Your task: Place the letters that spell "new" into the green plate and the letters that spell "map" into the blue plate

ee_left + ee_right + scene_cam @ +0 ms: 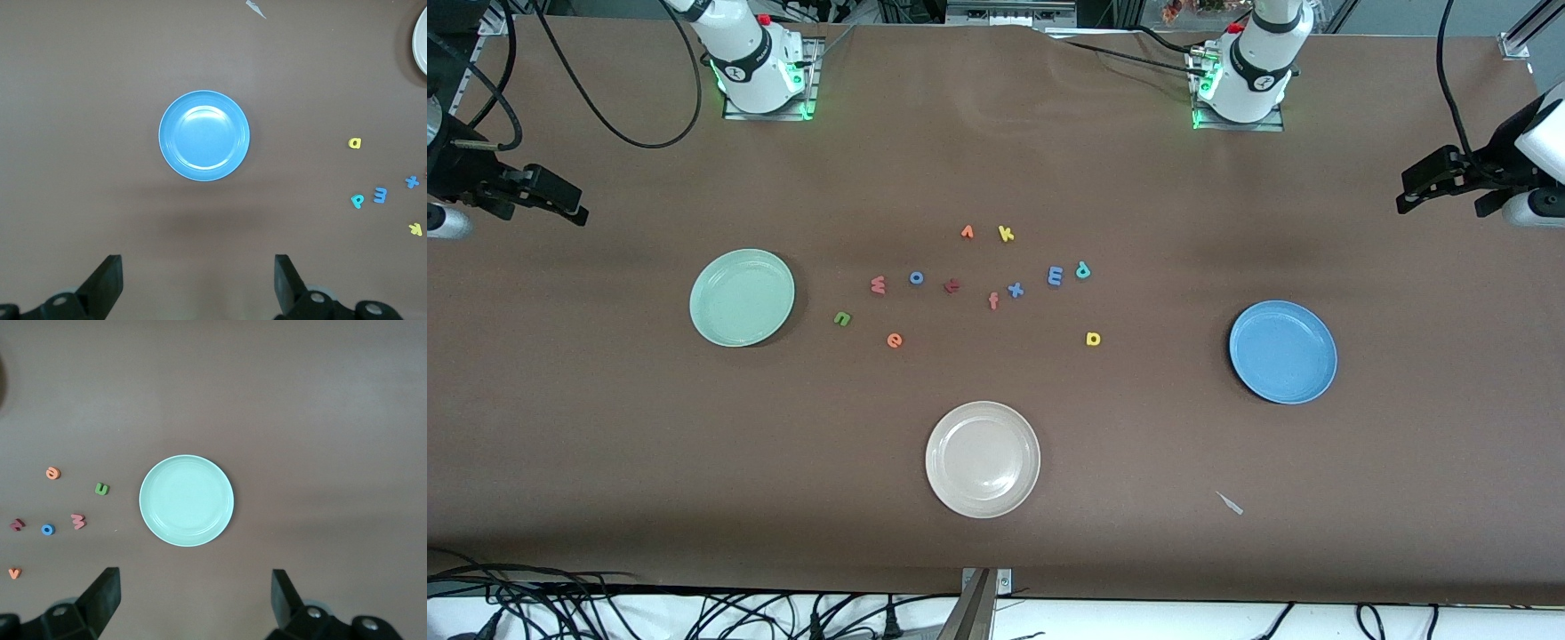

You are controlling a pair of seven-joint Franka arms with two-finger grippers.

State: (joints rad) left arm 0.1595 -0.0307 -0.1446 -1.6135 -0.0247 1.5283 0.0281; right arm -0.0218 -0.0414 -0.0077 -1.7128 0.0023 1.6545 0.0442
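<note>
We have not yet picked a letter: n (842,317), e (895,340) and w (878,284) lie beside the empty green plate (703,316); m (1056,276), a (1093,339), p (1083,270) lie nearer the empty blue plate (1323,356). Next we must descend on one. The right gripper (193,603) hangs high over the green plate and the left gripper (198,287) over the blue, fingers spread.

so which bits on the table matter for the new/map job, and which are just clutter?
Job:
green n, orange e, pink w
blue m, yellow a, teal p
green plate, blue plate

Clutter:
blue o, red t, orange f, blue x, orange v, yellow k, white plate, paper scrap
</note>
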